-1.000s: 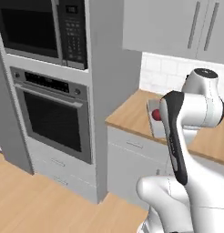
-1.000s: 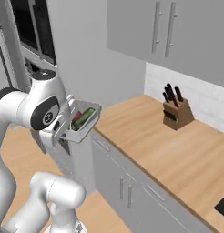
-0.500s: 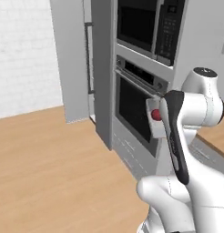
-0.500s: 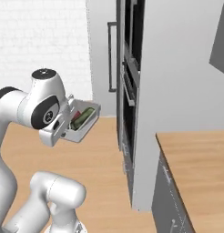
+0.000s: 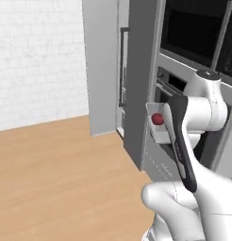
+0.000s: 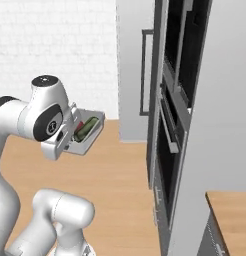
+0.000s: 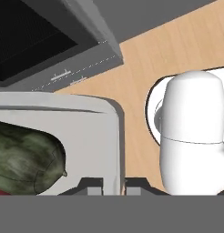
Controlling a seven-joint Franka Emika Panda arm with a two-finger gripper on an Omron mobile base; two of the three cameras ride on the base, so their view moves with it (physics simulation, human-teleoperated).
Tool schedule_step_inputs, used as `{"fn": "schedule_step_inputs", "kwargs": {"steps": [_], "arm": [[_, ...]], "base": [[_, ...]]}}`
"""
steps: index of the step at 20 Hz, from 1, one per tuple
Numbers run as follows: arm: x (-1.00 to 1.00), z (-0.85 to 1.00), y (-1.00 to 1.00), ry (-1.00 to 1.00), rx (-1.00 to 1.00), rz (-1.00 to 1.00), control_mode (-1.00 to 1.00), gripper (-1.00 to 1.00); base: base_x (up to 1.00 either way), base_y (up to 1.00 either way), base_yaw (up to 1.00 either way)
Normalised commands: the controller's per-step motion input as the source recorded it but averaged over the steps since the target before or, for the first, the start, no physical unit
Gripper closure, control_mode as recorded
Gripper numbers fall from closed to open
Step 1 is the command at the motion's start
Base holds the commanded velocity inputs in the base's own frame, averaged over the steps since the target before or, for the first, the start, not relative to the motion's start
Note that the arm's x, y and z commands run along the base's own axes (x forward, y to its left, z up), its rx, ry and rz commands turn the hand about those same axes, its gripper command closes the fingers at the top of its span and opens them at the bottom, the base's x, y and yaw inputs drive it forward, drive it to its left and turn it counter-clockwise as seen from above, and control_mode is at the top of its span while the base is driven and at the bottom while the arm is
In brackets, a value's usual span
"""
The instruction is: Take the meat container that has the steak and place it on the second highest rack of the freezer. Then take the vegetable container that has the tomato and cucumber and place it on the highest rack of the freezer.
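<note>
My gripper (image 7: 114, 185) is shut on the rim of the grey vegetable container (image 7: 111, 136), held up in front of my arm. The dark green cucumber (image 7: 27, 157) lies inside it, and a sliver of the red tomato (image 7: 0, 192) shows at the edge. From the left base view the container (image 5: 155, 134) shows the tomato (image 5: 157, 119). The right base view has the container (image 6: 90, 136) with the cucumber (image 6: 88, 128) in it. The freezer (image 5: 106, 66) stands ahead, its dark bar handle (image 6: 143, 72) facing me. Its shelves are hidden. The steak is out of view.
A tall grey oven stack with dark doors (image 5: 193, 33) stands close on the right of the freezer (image 6: 132, 65). A wooden counter corner (image 6: 230, 210) lies low on the right. Open wooden floor (image 5: 56, 179) spreads to the left, below a white brick wall (image 5: 37, 56).
Both base views have swung left as the base drove: the knife block is gone, only a corner of the counter still shows and the freezer has come into view. The container stays held in the gripper.
</note>
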Motion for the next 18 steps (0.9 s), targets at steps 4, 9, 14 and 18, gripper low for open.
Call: {"fn": "schedule_step_inputs", "kwargs": {"steps": [4,9,14,18], "arm": [[0.0,0.0,0.0,0.0,0.0,0.0,1.0,1.0],[0.0,0.0,0.0,0.0,0.0,0.0,1.0,1.0],[0.0,0.0,0.0,0.0,0.0,0.0,1.0,1.0],[0.0,0.0,0.0,0.0,0.0,0.0,1.0,1.0]], "base": [[0.99,0.51,0.0],[0.93,0.37,0.0],[0.81,0.33,-0.1],[0.72,0.31,-0.22]]}}
